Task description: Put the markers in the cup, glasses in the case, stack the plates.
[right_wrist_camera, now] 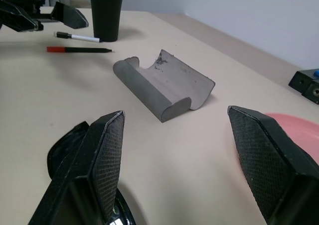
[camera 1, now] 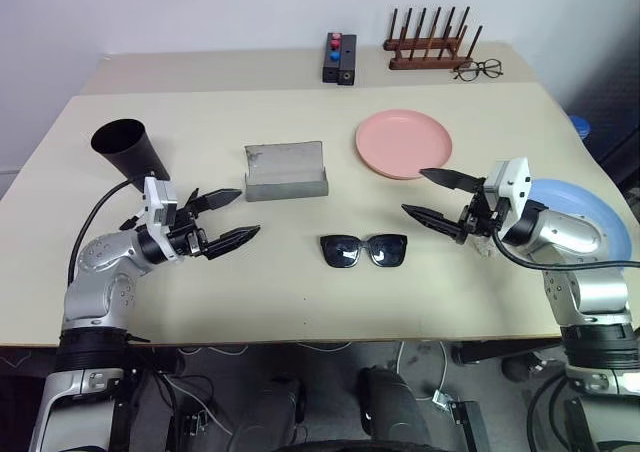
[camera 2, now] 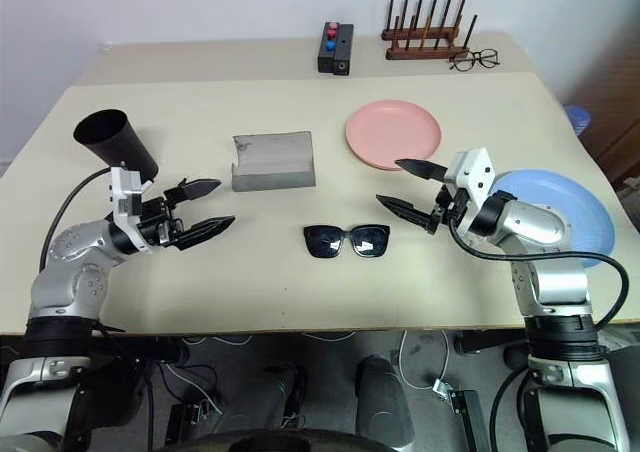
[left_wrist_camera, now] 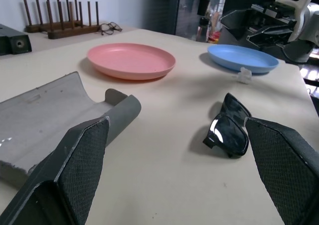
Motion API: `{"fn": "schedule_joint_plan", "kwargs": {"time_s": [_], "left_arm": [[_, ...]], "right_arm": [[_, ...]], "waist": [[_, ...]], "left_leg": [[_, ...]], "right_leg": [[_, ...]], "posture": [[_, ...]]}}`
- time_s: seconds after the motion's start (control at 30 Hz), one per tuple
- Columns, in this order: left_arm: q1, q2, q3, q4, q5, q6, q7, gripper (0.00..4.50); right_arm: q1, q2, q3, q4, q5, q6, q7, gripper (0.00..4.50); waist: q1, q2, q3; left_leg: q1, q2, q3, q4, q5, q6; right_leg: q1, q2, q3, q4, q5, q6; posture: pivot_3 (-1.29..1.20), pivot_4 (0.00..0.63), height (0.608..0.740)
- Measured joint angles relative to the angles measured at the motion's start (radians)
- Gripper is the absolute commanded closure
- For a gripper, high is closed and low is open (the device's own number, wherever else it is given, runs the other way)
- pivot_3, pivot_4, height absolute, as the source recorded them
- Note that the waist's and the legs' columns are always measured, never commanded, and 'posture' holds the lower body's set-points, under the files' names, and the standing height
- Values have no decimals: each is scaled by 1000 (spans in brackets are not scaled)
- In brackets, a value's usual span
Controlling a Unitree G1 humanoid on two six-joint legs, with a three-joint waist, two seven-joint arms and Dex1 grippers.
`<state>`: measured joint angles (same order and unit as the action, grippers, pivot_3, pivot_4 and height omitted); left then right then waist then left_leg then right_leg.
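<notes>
Black sunglasses (camera 1: 364, 250) lie folded at the table's front middle. The grey case (camera 1: 286, 170) lies open behind them, with the salmon plate (camera 1: 403, 143) to its right. The blue plate (camera 1: 590, 212) lies at the right edge, partly behind my right arm. The black cup (camera 1: 128, 149) stands at the left. Beside it, in the right wrist view, lie a black marker with a red end (right_wrist_camera: 79, 50) and a white one with a black cap (right_wrist_camera: 77, 37). My left gripper (camera 1: 248, 214) is open, left of the sunglasses. My right gripper (camera 1: 412, 191) is open, right of them. Both are empty.
At the back of the table stand a wooden peg rack (camera 1: 430, 47), thin-wire eyeglasses (camera 1: 478, 69) and a black box with red and blue knobs (camera 1: 339, 58). A small clear piece (left_wrist_camera: 244, 74) lies by the blue plate.
</notes>
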<state>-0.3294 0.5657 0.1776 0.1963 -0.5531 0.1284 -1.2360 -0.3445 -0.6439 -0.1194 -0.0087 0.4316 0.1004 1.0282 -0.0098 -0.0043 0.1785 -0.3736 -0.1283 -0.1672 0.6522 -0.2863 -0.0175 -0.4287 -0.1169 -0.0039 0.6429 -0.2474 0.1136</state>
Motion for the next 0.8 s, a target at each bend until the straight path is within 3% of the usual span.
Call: {"fn": "schedule_joint_plan", "kwargs": {"time_s": [0.5,0.8], "left_arm": [[-1,47,25,27,23,-1,49,0],[141,205,223,-2,20,15,145,0]], "right_arm": [[-94,53,33,34,15,36,3,1169],[-198,167,131,56,-30,39,-20,1169]], "waist": [[-5,0,0],[-5,0,0]], "left_leg": [[0,1,0,0,0,0],[0,3,0,-3,0,-1]], "right_leg": [[0,1,0,0,0,0],[-2,3,1,0,0,-1]], "posture": [[0,150,740],[0,150,740]]}}
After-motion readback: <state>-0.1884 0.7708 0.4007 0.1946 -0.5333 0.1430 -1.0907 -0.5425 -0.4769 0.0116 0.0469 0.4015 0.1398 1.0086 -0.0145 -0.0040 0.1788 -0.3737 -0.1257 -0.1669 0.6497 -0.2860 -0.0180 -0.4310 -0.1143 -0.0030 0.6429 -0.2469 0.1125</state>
